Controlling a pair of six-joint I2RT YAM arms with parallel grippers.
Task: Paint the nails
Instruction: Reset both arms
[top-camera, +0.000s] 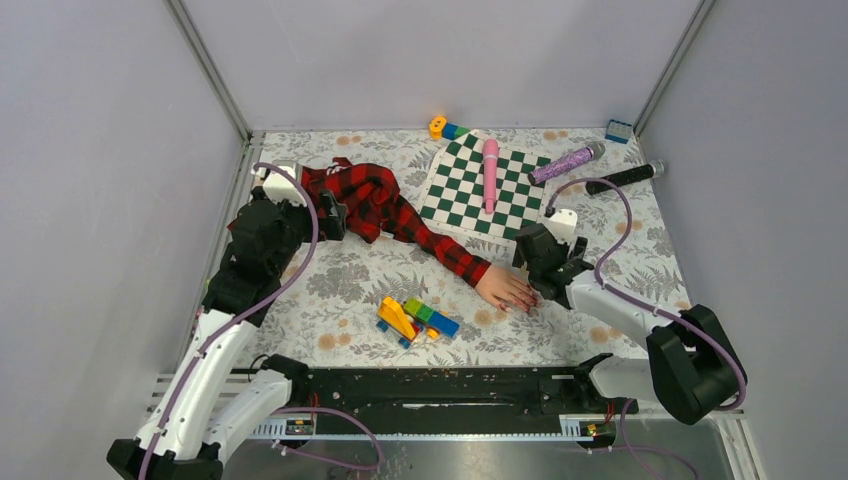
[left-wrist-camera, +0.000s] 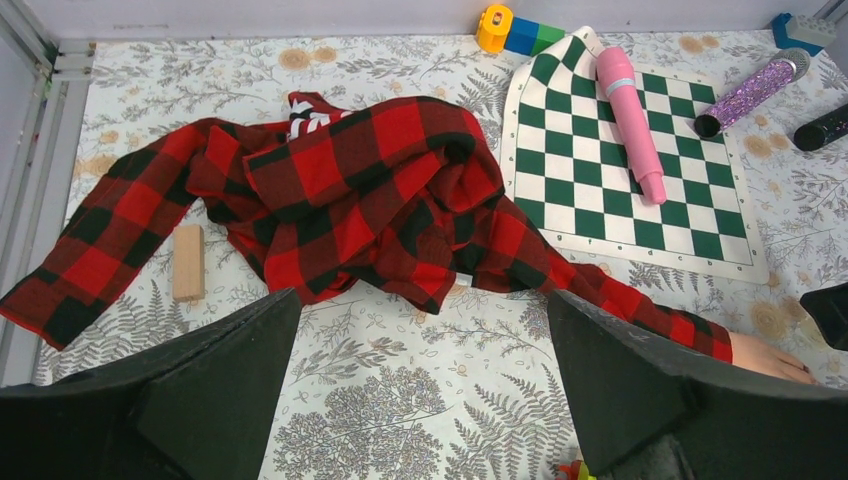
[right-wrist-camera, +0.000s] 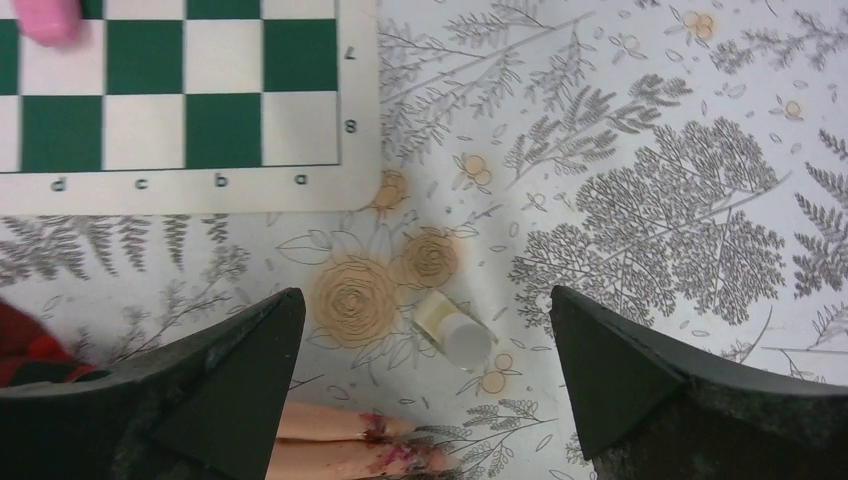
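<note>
Right jaws wide astride nails (right-wrist-camera: 378, 428); bottle (right-wrist-camera: 455, 333) shows only wrist view

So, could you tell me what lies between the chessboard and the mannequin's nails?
A small pale bottle stands upright between the chessboard and the nails, touching neither; the right wrist view shows it.

Soft matt woven cloth on plaid sleeve (left-wrist-camera: 380, 190); bare pale wood on small block (left-wrist-camera: 188, 262). Dark-red nails (right-wrist-camera: 378, 428) glossy, purple microphone (left-wrist-camera: 752, 92) glittery.
</note>
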